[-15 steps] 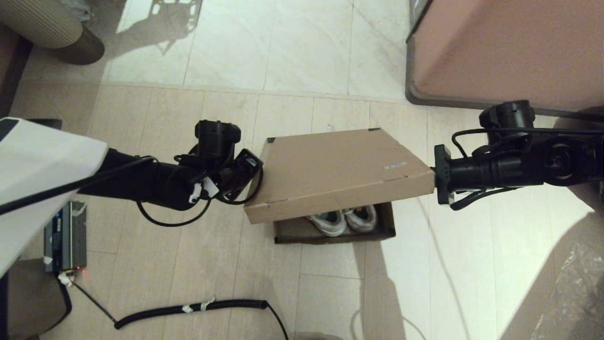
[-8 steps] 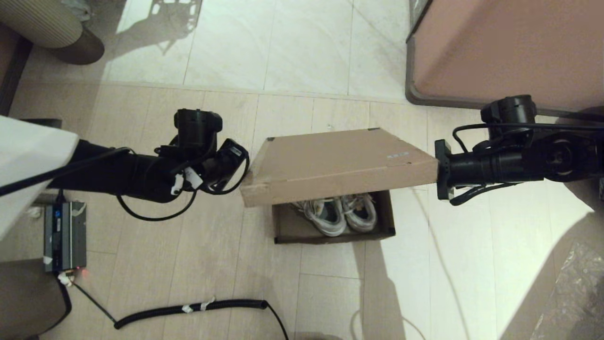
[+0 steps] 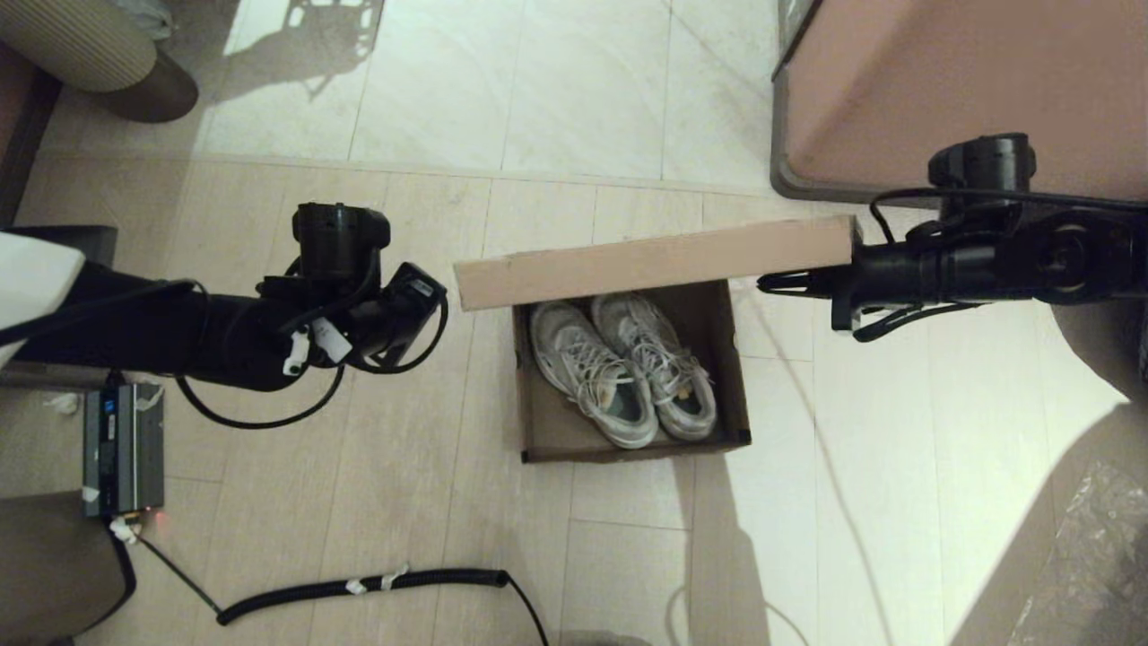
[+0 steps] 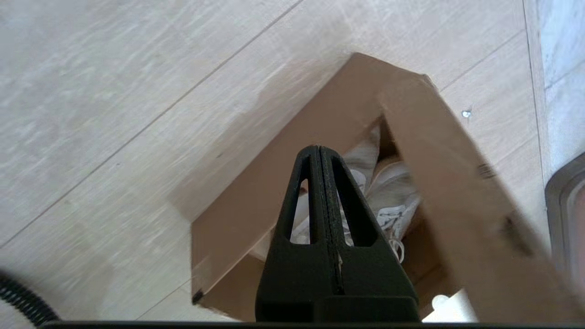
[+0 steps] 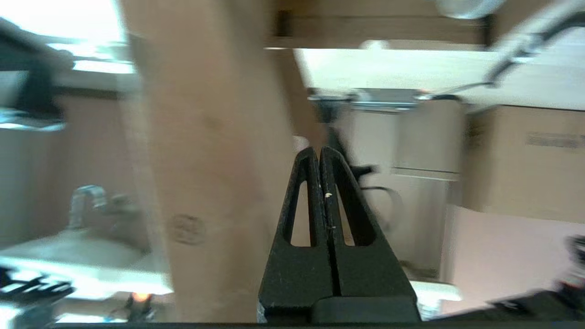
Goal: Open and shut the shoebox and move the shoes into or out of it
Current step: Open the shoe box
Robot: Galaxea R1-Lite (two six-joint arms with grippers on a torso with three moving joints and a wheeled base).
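The brown shoebox (image 3: 737, 377) stands open on the floor, its lid (image 3: 655, 262) raised almost upright at the far side and seen edge-on. Both white and grey shoes (image 3: 619, 377) lie side by side inside. My right gripper (image 3: 778, 285) is shut and empty, its fingers lying along the near face of the lid's right end; in the right wrist view the lid (image 5: 205, 160) fills the space beside the fingertips (image 5: 325, 153). My left gripper (image 3: 421, 301) is shut and empty, left of the box and apart from it; its wrist view shows the box wall (image 4: 256, 183) and the shoes (image 4: 397, 192).
A large pinkish-brown cabinet (image 3: 969, 90) stands behind my right arm. On the floor near me lie a coiled black cable (image 3: 359, 588) and a grey device (image 3: 124, 449). A ribbed round base (image 3: 90, 45) sits far left, crinkled plastic (image 3: 1094, 556) at the near right.
The lid has swung up from partly raised over the box to almost upright, with my right gripper moving up and away alongside it. My left arm has drawn back to the left. Both shoes now show fully.
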